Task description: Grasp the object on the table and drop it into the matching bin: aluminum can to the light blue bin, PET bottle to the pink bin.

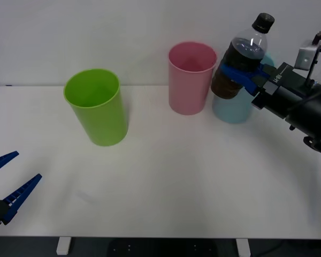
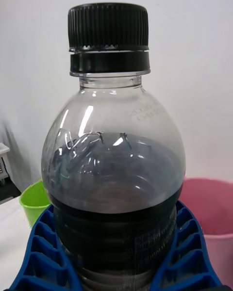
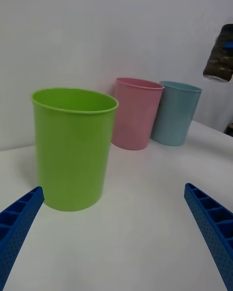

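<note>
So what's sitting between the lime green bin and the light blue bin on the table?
The pink bin stands between the lime green bin and the light blue bin, close beside the blue one, as the front view shows.

The blue bin point(image 1: 232, 110) sits mostly hidden behind the bottle point(image 1: 245, 56) and the right gripper point(image 1: 241, 77), at about two o'clock on the table point(image 1: 166, 182). In the right wrist view the bottle's point(image 2: 114, 174) base is cut off and its lower sides are covered by the fingers point(image 2: 46, 252). In the left wrist view the bottle point(image 3: 221, 53) is cropped at the edge. The left gripper point(image 1: 8, 184), at eight o'clock, is partly cut off.
</note>
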